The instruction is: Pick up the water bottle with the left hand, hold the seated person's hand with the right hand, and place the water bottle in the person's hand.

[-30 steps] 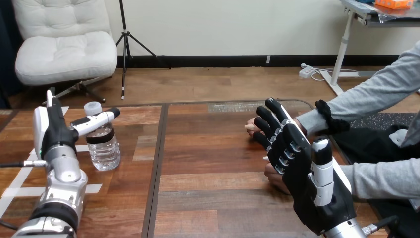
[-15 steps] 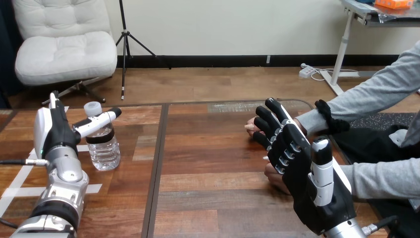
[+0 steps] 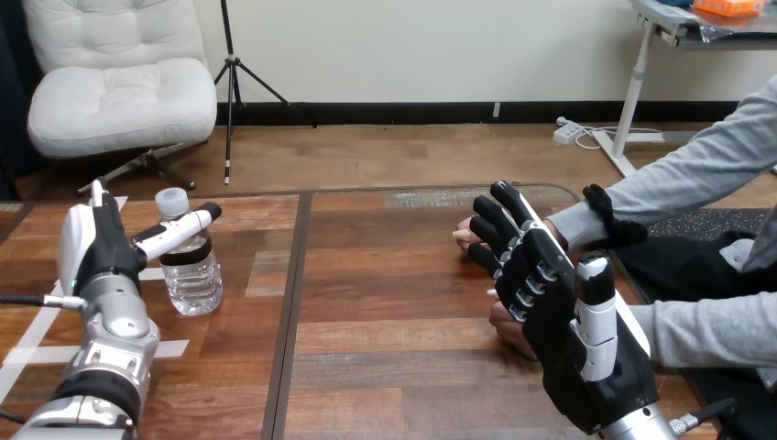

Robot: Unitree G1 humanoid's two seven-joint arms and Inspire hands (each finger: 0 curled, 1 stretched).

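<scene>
Finding: the water bottle [image 3: 194, 275] stands upright on the bench [image 3: 394, 302] at the view's left, cap on, not yet lifted. The left hand [image 3: 92, 247] stands just beside it, spread, with one straight digit lying across the front of the bottle high up, near the neck. Nothing is curled round the bottle, so no grip is judged to exist. The right hand [image 3: 550, 302] is at the view's right, its fingers straight and fanned over the person's far hand [image 3: 463, 238], whose fingertips show beyond it. Whether the two touch cannot be told. The person's near hand [image 3: 507, 328] lies close by, partly behind the right hand. Risks:

- Contact so high on the bottle may tip it over if the left hand pushes before it closes.
- Thin clear plastic may buckle or slip under an uneven squeeze.
- With the right hand unclosed, the person's hand is judged unsecured and could drift before the handover.
- The bottle is well apart from the person, so a weak grip has a long carry in which to fail.
- The fanned right hand may cover the palm meant to receive the bottle.
</scene>
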